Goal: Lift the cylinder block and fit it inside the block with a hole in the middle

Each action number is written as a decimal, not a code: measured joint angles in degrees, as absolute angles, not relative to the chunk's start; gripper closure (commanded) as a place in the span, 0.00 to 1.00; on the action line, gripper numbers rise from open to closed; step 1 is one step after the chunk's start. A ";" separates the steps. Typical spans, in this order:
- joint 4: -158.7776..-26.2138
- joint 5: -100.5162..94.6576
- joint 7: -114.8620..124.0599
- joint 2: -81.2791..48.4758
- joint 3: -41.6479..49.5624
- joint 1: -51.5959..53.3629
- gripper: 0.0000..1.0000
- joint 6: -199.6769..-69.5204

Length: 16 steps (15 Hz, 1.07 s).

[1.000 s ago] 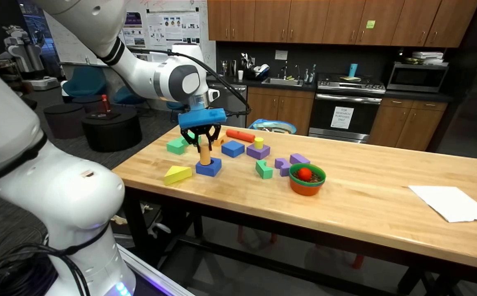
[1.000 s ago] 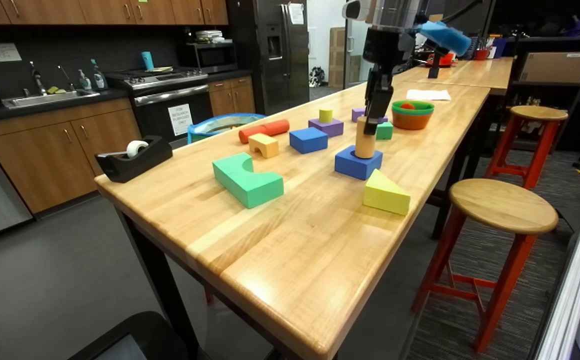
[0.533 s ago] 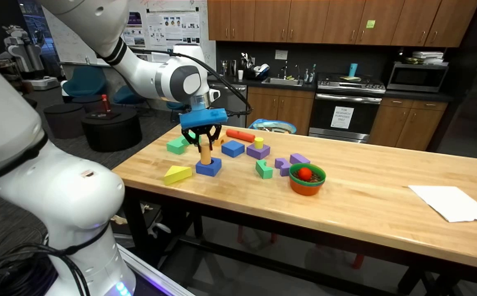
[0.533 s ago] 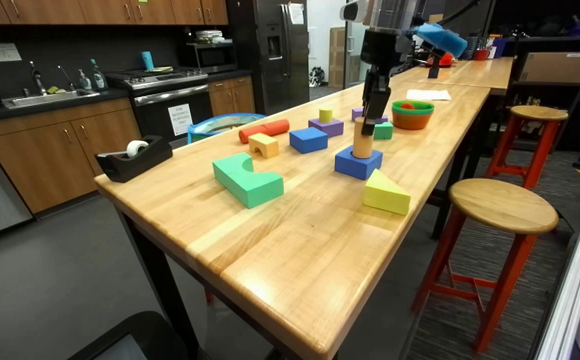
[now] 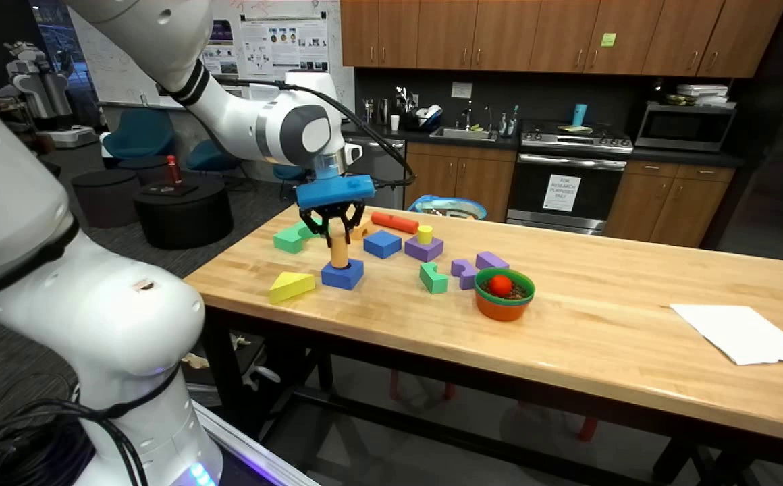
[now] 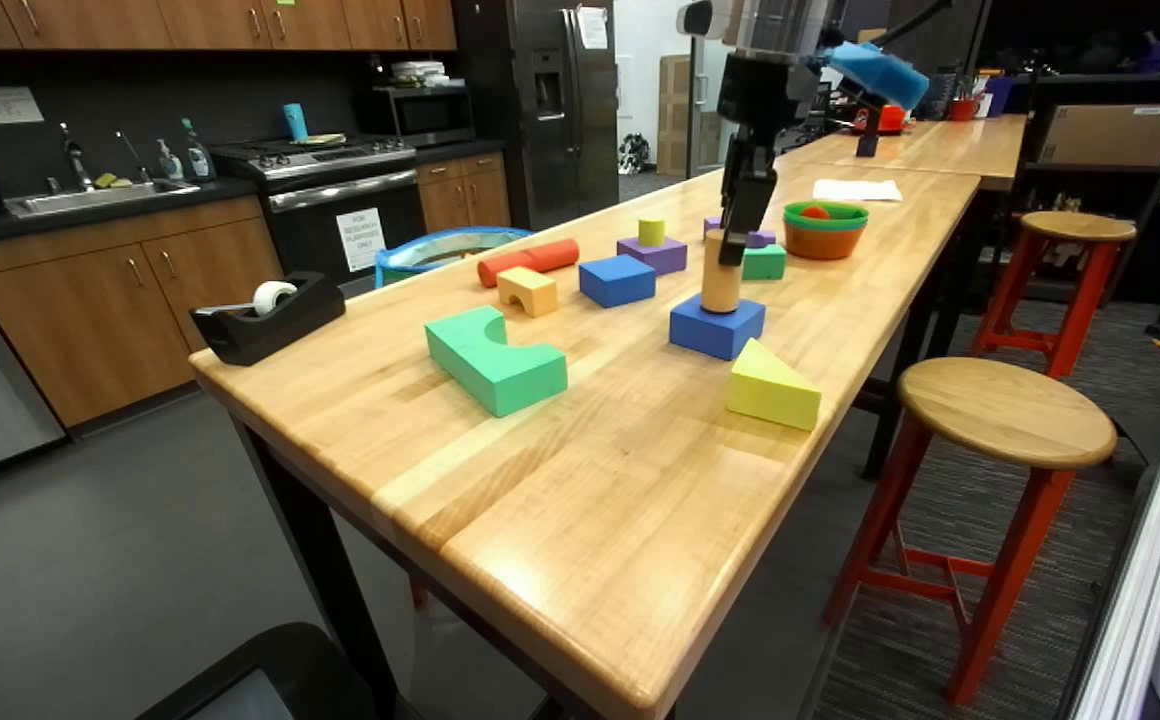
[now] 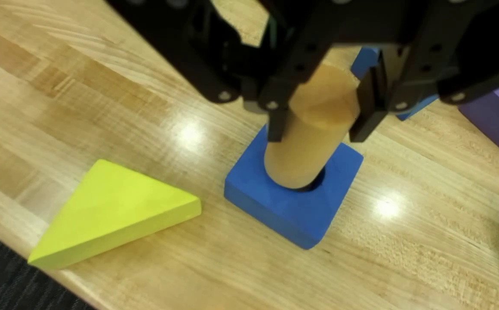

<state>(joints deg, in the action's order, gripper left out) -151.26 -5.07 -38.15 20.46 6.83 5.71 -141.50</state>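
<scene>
The cylinder block [image 7: 302,148] looks like smooth, pale wood, and the blue holed block [image 7: 288,207] wears an even matt finish. Varnished-looking wood gives the tabletop [image 7: 426,245] a gloss with bright reflections; the 2 fingers [image 7: 276,125] of the gripper [image 7: 317,134] look dull.

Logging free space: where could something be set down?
Bare table: between stacked bowls and white paper; between large green block and yellow wedge. Crowded: around orange arch and red bar, and over the blue holed block, where the gripper holds the cylinder.

The cylinder block [image 7: 312,133] partly hides the hole [image 7: 317,182] in the blue block [image 7: 294,204].
</scene>
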 measured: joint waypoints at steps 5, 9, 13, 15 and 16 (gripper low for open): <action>-150.92 -5.07 -38.17 19.96 6.83 5.69 0.84 -141.50; -150.46 -5.07 -38.17 18.89 6.84 5.64 0.84 -141.50; -149.79 -5.07 -38.17 18.13 6.85 5.62 0.84 -141.51; -149.57 -5.07 -38.17 17.91 6.85 5.61 0.84 -141.51; -149.49 -5.07 -38.17 17.82 6.86 5.61 0.84 -141.51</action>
